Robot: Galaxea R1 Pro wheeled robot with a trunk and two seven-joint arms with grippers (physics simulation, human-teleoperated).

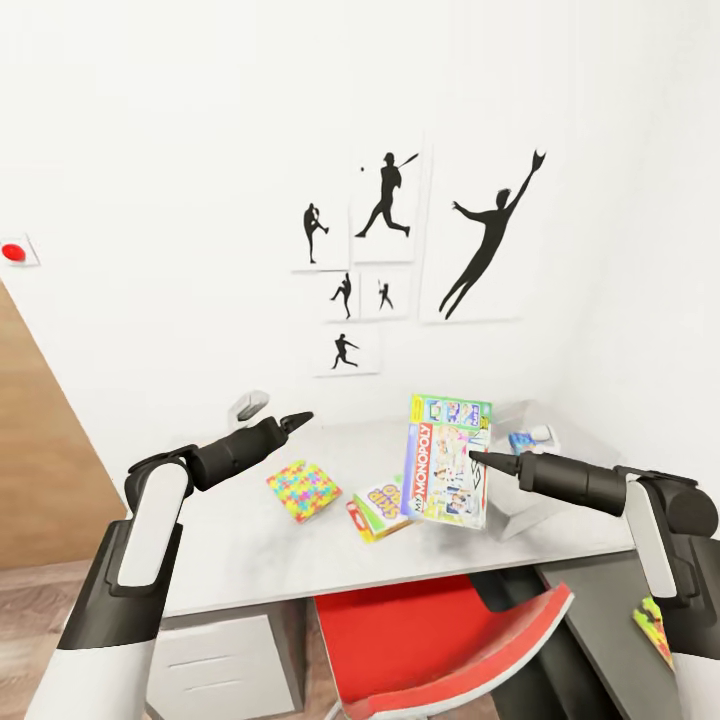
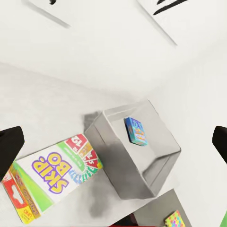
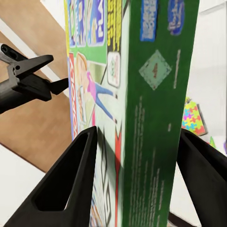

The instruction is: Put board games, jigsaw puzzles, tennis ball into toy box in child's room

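Observation:
My right gripper (image 1: 482, 459) is shut on a Monopoly board game (image 1: 446, 468), held upright above the white table (image 1: 250, 545) just left of the grey toy box (image 1: 520, 505). In the right wrist view the box (image 3: 142, 118) stands between both fingers (image 3: 75, 189). My left gripper (image 1: 298, 420) hovers open over the table's back, its fingers (image 2: 9, 146) wide apart well to the left of the toy box (image 2: 156, 175), which holds a small blue box (image 2: 136, 131). A Skip-Bo game (image 1: 380, 508) and a jigsaw puzzle (image 1: 303, 490) lie on the table. The tennis ball and bed are out of view.
A red chair (image 1: 440, 640) is tucked under the table's front edge. A second jigsaw puzzle (image 1: 655, 625) lies on a lower dark grey surface at the right. White walls with black silhouette prints (image 1: 385, 200) close off the back and right.

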